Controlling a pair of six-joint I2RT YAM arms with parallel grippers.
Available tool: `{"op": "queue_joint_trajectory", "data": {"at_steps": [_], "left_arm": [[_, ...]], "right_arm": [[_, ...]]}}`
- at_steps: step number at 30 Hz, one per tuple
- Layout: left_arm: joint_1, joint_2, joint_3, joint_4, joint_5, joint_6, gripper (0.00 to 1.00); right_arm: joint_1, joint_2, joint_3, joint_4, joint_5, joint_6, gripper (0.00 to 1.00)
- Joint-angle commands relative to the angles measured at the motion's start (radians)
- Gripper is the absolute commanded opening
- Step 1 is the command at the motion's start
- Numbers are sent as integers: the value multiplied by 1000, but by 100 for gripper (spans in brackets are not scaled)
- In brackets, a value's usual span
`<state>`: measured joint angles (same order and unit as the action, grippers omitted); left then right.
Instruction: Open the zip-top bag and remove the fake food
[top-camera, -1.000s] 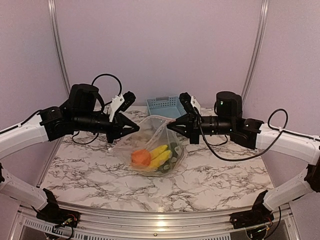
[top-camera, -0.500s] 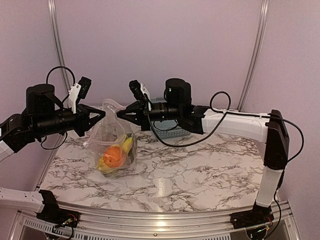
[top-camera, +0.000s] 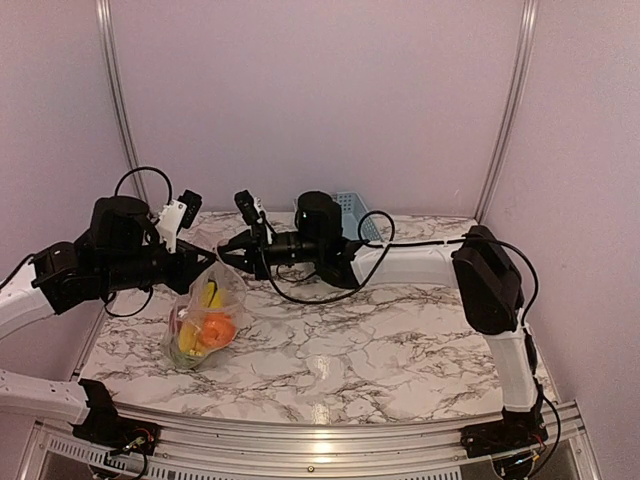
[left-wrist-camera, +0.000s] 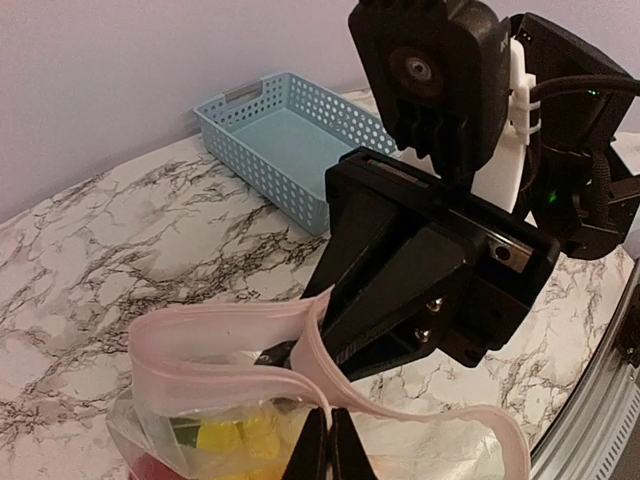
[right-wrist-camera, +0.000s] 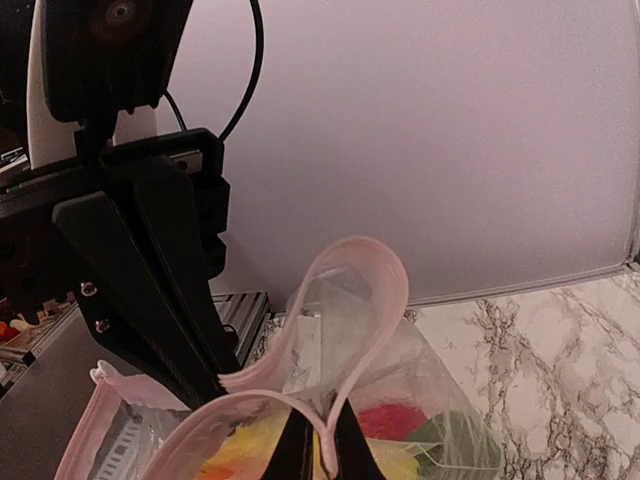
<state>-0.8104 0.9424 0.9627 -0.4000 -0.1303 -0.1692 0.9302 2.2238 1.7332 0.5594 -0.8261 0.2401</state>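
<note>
- Left jaws: clenched on one lip of the zip-top bag (top-camera: 205, 305), at its zip strip (left-wrist-camera: 215, 322).
- Bag hangs straight below both jaws, long axis upright, mouth parted; fake food (top-camera: 208, 328) sunk low, well below the tips.
- Right jaws: clenched on the opposite lip, facing the left, equally near.

Robot lab cell, plain lilac walls (top-camera: 320, 90), aluminium frame posts (top-camera: 510, 110), marble-patterned table (top-camera: 400, 350), left arm (top-camera: 110, 255), right arm (top-camera: 490, 285) bolted on.
</note>
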Motion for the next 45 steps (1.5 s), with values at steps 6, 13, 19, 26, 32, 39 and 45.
{"op": "queue_joint_trajectory", "data": {"at_steps": [6,13,19,26,32,39,45], "left_arm": [[0,237,-90,365,141,-97,0],[-25,391,-102,504,232,-155,0],[-60,505,-87,553,293,-172,0],[-65,492,-117,584,334,-196,0],[-66,470,-170,628,349,-236,0],[-64,431,-205,670,324,-258,0],[-62,394,-231,665,293,-261,0]], "right_arm": [[-129,-225,-453,191,59,73,26],[-164,-438,-652,-29,195,-83,48],[-154,-568,-765,-104,282,-217,51],[-47,-496,-761,-163,354,-369,35],[29,-390,-798,-66,450,-412,31],[36,-308,-861,90,472,-410,36],[38,-284,-894,122,464,-430,45]]}}
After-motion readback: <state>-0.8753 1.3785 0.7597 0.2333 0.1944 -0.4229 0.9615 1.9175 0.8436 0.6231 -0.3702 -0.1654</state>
